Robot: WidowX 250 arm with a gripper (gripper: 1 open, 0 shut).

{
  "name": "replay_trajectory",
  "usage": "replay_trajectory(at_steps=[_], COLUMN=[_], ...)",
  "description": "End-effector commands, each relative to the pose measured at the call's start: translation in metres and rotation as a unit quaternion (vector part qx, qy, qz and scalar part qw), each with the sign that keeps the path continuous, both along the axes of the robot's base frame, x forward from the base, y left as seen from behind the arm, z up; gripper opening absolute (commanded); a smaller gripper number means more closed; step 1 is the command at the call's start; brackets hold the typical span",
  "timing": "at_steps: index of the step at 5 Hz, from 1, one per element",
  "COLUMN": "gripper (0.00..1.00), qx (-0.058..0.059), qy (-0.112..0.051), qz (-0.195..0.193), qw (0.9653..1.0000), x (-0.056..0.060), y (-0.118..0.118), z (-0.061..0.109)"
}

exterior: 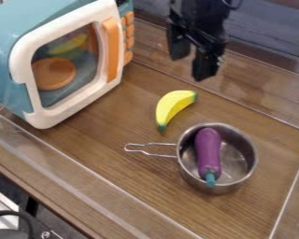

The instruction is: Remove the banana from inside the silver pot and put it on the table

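Note:
The yellow banana (174, 107) lies flat on the brown wood-grain table (102, 140), just up and left of the silver pot (219, 159). Inside the pot rests a purple eggplant (209, 152) with a green stem, and the pot's wire handle (149, 148) points left. My black gripper (192, 58) hangs well above the table, behind the banana. Its fingers stand apart with nothing between them.
A teal-and-white toy microwave (59, 58) with its door closed stands at the back left, an orange item inside. A clear plastic rim (64, 177) runs along the table's front and right edges.

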State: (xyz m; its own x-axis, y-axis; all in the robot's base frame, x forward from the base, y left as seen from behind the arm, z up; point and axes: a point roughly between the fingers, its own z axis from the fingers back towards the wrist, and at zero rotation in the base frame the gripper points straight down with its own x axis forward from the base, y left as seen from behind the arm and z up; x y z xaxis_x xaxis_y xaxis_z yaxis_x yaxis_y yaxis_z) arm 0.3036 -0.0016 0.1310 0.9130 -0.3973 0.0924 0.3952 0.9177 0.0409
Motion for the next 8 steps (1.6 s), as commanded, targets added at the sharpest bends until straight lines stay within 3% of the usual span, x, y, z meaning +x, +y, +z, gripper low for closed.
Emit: replay_trajectory(at_steps=[1,2,3,5,7,8], gripper=[1.0,1.0,1.0,1.0,1.0,1.0], qx=[0.01,0.015,0.012,0.007,0.01,0.01], qy=[-0.039,-0.042,-0.047,-0.041,-0.053,-0.057], qz=[0.039,0.063,0.073,0.02,0.02,0.022], qw=[0.9984,0.997,0.9962,0.9989,0.9983,0.9981], x=[-0.005,-0.003,-0.001,-0.011,0.006,0.004], y=[0.021,0.045,0.059,0.067,0.078,0.076], z=[0.031,0.037,0.036,0.02,0.016,0.01])
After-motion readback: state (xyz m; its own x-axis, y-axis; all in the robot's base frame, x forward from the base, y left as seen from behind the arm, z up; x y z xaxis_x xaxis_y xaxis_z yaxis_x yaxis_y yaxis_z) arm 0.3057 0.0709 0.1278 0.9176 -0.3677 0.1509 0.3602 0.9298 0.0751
